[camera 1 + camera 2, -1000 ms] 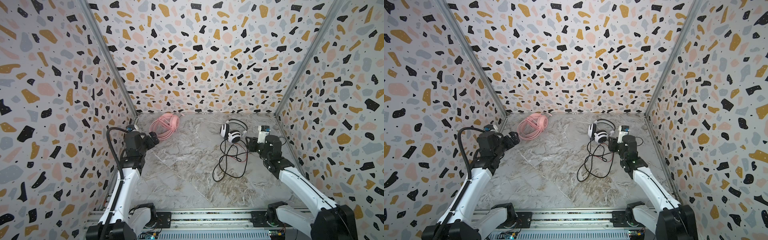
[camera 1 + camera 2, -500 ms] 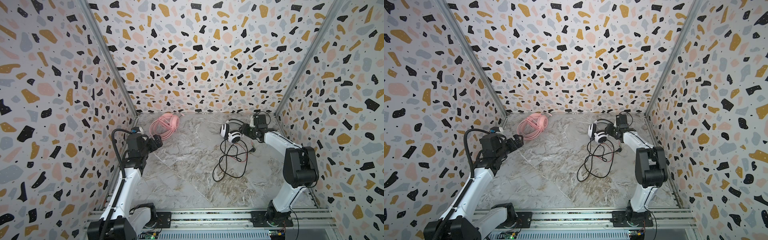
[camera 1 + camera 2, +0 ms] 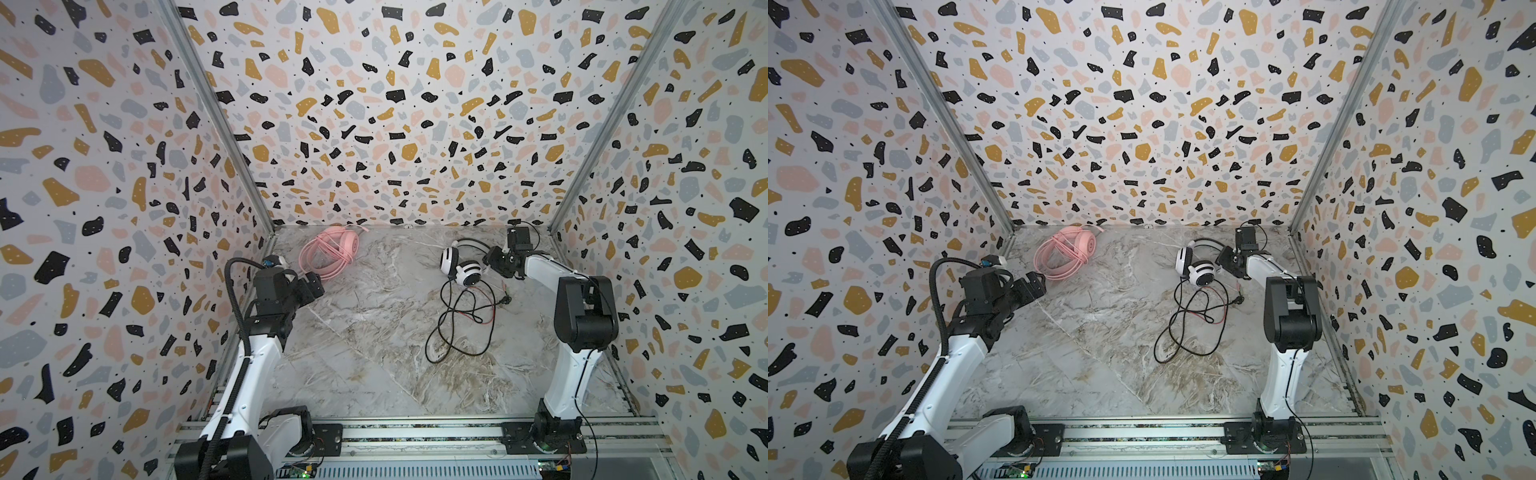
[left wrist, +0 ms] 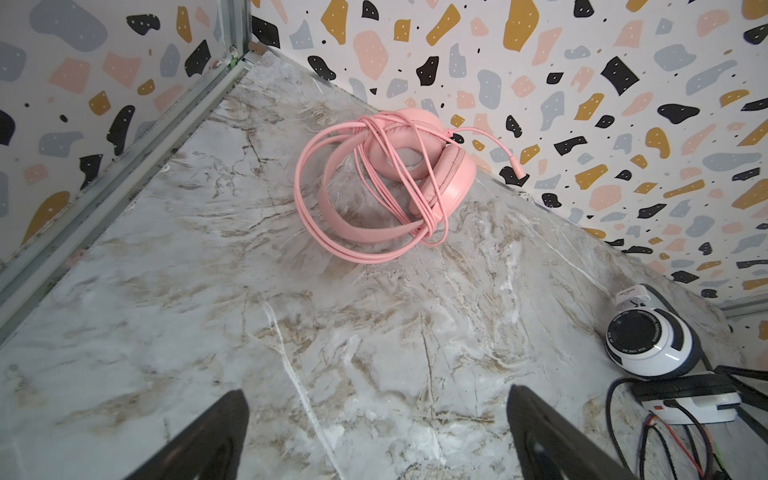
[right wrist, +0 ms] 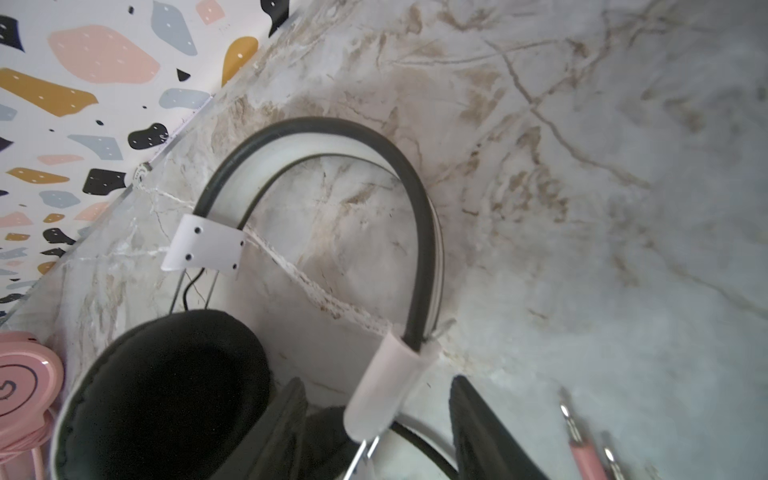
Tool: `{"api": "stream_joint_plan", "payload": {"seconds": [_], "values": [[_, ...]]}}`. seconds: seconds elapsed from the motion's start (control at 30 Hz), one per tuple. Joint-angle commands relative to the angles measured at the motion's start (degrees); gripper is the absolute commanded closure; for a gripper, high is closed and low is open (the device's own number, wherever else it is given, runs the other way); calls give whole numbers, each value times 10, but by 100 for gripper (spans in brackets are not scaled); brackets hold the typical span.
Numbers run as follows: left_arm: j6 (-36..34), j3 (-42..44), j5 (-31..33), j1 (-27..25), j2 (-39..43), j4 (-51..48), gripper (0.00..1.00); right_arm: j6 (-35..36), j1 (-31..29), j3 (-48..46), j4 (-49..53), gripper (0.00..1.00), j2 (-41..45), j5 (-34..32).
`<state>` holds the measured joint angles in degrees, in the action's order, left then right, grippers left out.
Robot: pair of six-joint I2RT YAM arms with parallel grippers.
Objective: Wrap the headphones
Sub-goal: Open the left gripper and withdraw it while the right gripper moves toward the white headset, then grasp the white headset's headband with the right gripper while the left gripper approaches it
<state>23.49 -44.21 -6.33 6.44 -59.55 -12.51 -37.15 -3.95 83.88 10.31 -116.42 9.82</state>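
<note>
Right tool (image 5: 376, 386) — half open, gripping nothing. Its jaws stand either side of the white end-piece (image 5: 386, 386) of the white headset (image 3: 461, 266), with a gap showing on both sides. The ear cups lie just beside and under the tool, and the back wall (image 5: 83, 83) is close beyond it. The black-and-red cable (image 3: 457, 328) trails away from the tool in loose, crossing loops on the surface (image 3: 365, 340), not yet wound.

Left tool (image 4: 374, 436) — wide open and empty over bare surface. The pink headset (image 4: 386, 183) lies ahead of it, well apart. Its pink cable (image 4: 316, 232) is already wound round the band and cups, loosely, with the plug end sticking out.

Risks, as judged from here:
- The end-piece is smooth and narrow. A close that lands off-centre could let it slide out, or pivot so the cups swing.
- Lifting by one end leaves the cup weight hanging, so the headset could twist in the grip.
- The cable loops overlap, and pulling one could tighten them into a knot or drag the headset.
- Little room remains at the wall, so a push that way could jam the band.
- The pink wrap is slack, and a brush from the left tool could loosen it.
</note>
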Motion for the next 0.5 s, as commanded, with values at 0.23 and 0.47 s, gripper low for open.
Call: {"api": "stream_joint_plan", "payload": {"seconds": [0.23, 0.47], "values": [[-10, -11, 17, 4, 9, 5, 3, -6, 7, 59, 51, 44, -58, 19], [-9, -8, 18, 4, 11, 5, 4, 9, 4, 84, 64, 55, -90, 14]]}}
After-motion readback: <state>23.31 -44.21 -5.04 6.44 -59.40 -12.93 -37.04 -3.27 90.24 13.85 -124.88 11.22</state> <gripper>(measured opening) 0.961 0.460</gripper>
